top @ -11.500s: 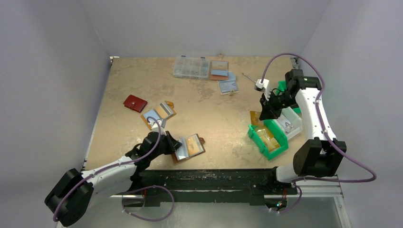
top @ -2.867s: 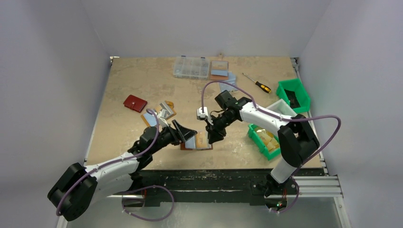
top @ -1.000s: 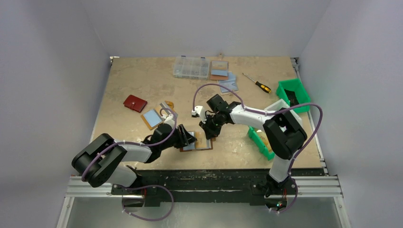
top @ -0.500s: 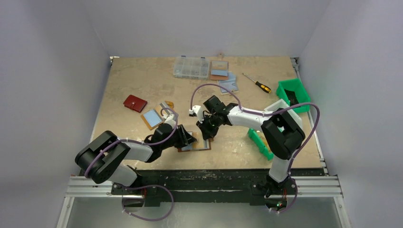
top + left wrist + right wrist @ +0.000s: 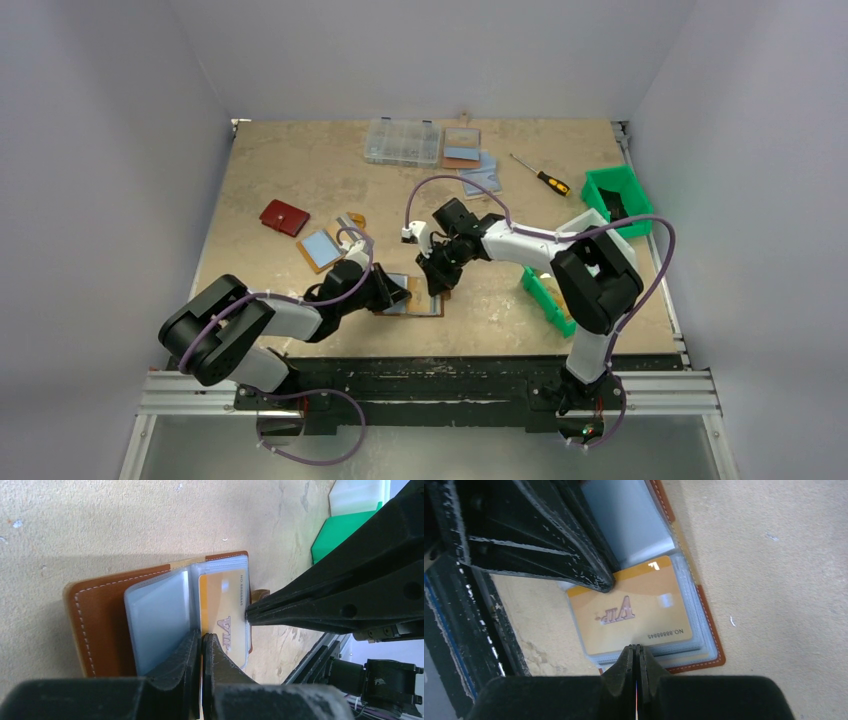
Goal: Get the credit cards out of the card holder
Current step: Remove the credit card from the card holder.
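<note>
The brown leather card holder (image 5: 424, 306) lies open on the table near the front, pale clear sleeves up (image 5: 100, 625) (image 5: 711, 645). A gold credit card (image 5: 225, 610) (image 5: 634, 605) sits in the top sleeve on one side; the other side's sleeve looks bare. My left gripper (image 5: 400, 296) (image 5: 201, 637) is shut, tips down at the fold by the card's inner edge. Whether anything thin is pinched there does not show. My right gripper (image 5: 437, 285) (image 5: 636, 647) is shut, tips touching the sleeve's outer edge beside the card.
A dark red wallet (image 5: 284, 217) and another holder with a blue card (image 5: 322, 247) lie to the left. At the back are a clear organizer box (image 5: 402, 142), two more holders (image 5: 470, 160) and a screwdriver (image 5: 540, 175). Green bins (image 5: 617, 195) (image 5: 548, 295) stand at the right.
My left gripper's jaws have closed at the holder's fold. The right gripper has stayed shut at the sleeve's edge, shifting only slightly.
</note>
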`<state>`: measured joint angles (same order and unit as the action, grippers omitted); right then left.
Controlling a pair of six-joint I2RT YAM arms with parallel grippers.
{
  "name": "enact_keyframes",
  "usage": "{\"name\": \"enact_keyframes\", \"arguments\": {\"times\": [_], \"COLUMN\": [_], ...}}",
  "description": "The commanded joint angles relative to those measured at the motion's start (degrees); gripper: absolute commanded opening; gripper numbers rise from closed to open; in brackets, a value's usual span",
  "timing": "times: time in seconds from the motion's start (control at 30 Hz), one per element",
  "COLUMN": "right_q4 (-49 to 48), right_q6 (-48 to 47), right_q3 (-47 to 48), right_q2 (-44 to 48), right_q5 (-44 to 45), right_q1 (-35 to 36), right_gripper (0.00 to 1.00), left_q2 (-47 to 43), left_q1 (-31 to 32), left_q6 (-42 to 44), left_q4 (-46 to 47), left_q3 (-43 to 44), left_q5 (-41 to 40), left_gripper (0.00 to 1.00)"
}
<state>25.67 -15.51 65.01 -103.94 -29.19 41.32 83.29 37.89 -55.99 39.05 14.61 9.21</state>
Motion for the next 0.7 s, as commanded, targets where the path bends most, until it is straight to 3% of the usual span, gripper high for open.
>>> {"name": "enact_keyframes", "arguments": {"times": [0.0,0.67], "right_q4": [-0.4,-1.3], "right_q6": [-1.2,0.9], "right_q3": [2.5,2.3], "right_q2": [1.0,-2.1], "right_q5": [-5.9,0.4], "right_q1": [0.1,0.1], "right_gripper": [0.0,0.0], "left_q2": [0.3,0.5], "left_q1": [0.2,0.1], "left_q6": [-0.5,-1.2], "left_q4": [2.9,4.3], "left_q3": [-0.9,-1.4], "left_q5": [0.5,1.3], "left_gripper": [0.0,0.02]}}
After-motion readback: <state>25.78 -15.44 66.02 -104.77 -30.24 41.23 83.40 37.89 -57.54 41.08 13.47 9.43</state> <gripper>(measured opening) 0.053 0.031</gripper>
